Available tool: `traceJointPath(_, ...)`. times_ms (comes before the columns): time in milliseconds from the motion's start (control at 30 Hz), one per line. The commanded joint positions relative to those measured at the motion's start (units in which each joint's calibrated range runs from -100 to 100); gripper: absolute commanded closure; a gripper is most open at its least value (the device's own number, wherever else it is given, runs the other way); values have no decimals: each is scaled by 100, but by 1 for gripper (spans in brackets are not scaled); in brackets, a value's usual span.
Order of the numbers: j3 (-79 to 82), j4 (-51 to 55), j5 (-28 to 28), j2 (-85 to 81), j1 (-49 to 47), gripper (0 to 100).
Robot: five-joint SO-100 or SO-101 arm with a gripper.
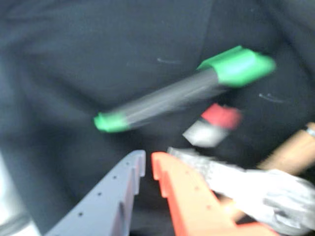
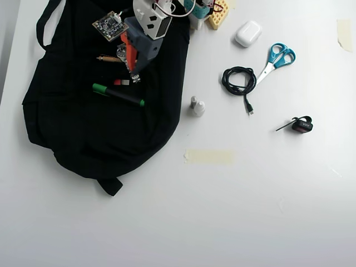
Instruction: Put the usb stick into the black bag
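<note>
In the wrist view, the green marker [image 1: 182, 93] is lying on the black bag [image 1: 59, 73] with the usb stick [image 1: 212, 125] just below it, apparently released, while the end effector [image 1: 147, 167] is hovering apart and empty, likely needing only withdrawal.

Green-capped marker [image 2: 118, 94], scissors [image 2: 275, 60], coiled cable [image 2: 239, 80], earbud case [image 2: 248, 33].

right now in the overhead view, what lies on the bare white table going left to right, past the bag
two small grey and white bottles → strip of beige tape → coiled black cable → white rounded earbud case → blue-handled scissors → small black clip with a red mark → beige tape scrap at the right edge
</note>
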Motion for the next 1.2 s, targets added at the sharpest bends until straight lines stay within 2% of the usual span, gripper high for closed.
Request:
traceJointPath(0, 79, 162, -13, -758, -1146, 98)
traceJointPath(67, 439, 326, -40, -1015, -2687, 98)
traceJointPath(100, 412, 291, -270, -1015, -3143, 98)
traceJointPath(200, 250, 266, -291, -1032, -3637, 98)
traceJointPath(400, -64, 352, -291, -1198, -3637, 98)
traceJointPath(567, 268, 490, -244, -2517, -3988, 98)
traceJointPath(900, 3341, 619, -291, -5455, -4280, 98)
traceJointPath(1167, 5425, 662, -291, -6642, -4205, 98)
